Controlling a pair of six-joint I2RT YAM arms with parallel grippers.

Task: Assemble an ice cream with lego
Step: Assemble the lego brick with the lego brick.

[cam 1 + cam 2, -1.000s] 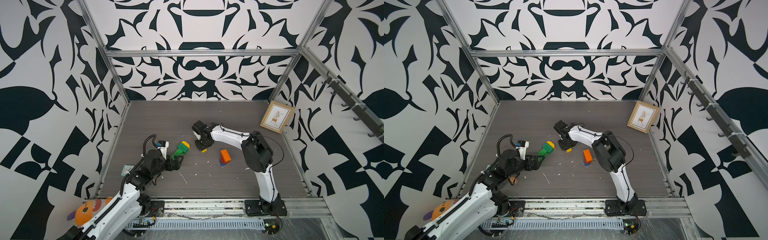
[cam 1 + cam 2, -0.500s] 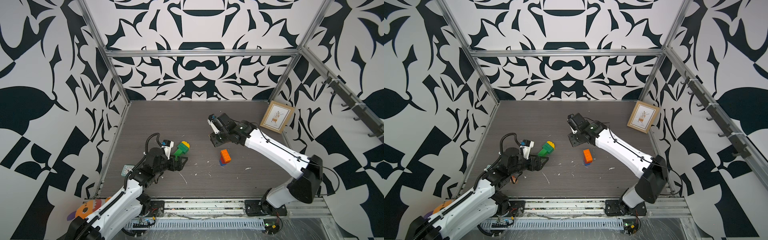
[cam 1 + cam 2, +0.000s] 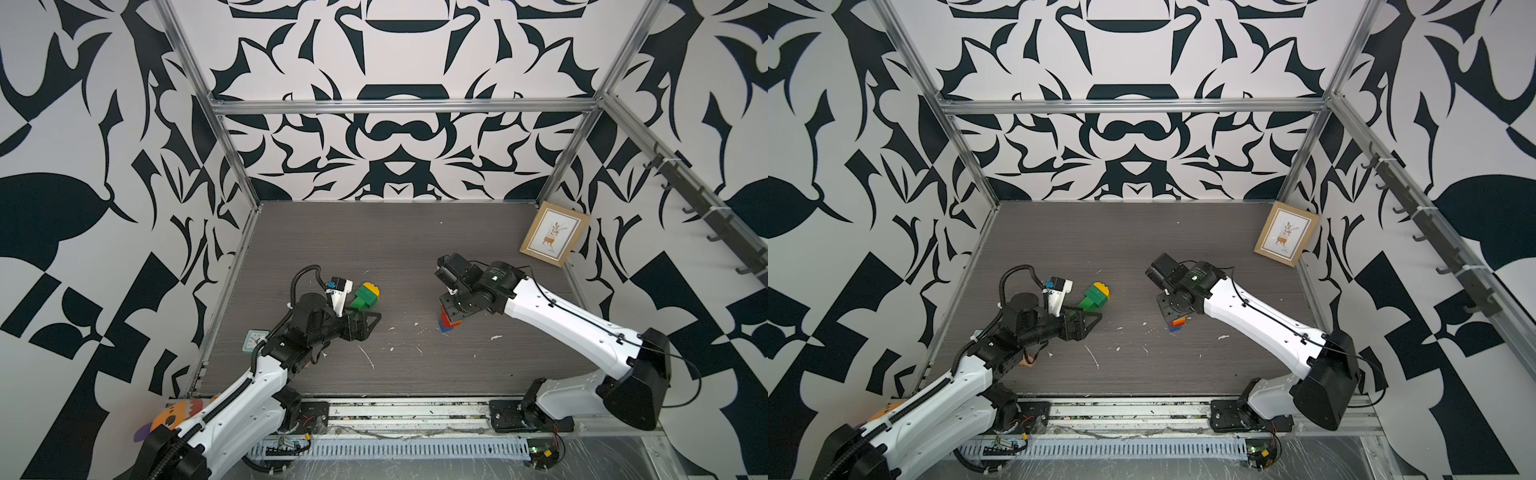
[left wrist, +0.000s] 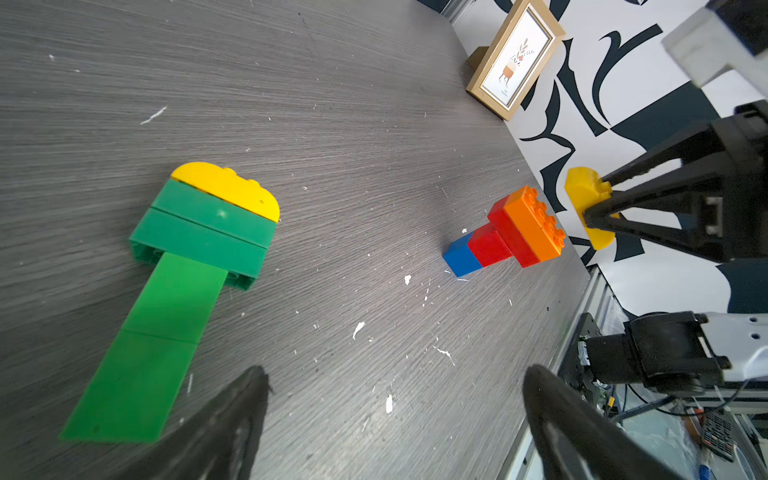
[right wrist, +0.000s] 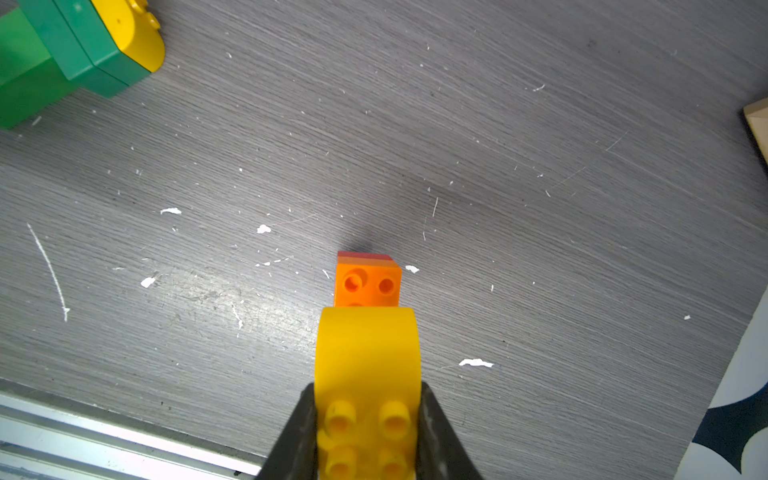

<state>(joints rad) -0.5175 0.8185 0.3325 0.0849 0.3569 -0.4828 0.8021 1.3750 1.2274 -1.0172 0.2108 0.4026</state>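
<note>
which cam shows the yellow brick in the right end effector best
Right wrist: the yellow rounded brick fills the foreground, studs visible, clamped by the right end effector. Left wrist: edge-on, partly hidden. Both top views hide it under the arm.

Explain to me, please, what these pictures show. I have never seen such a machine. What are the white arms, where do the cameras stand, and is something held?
These are two white robot arms, fixed at the front edge of a grey table. Each ends in a gripper with two fingers. Two pictures look down on the whole scene from above. The two others come from small cameras on the arms' wrists, looking past the fingers.

Toy bricks are on the table. A green piece with a yellow rounded top lies on its side, and a stack of blue, red and orange bricks stands upright. A framed picture stands by the wall.

The right gripper is shut on a yellow rounded brick, held above the stack and apart from it. The left gripper is open and empty, near the green piece.
</note>
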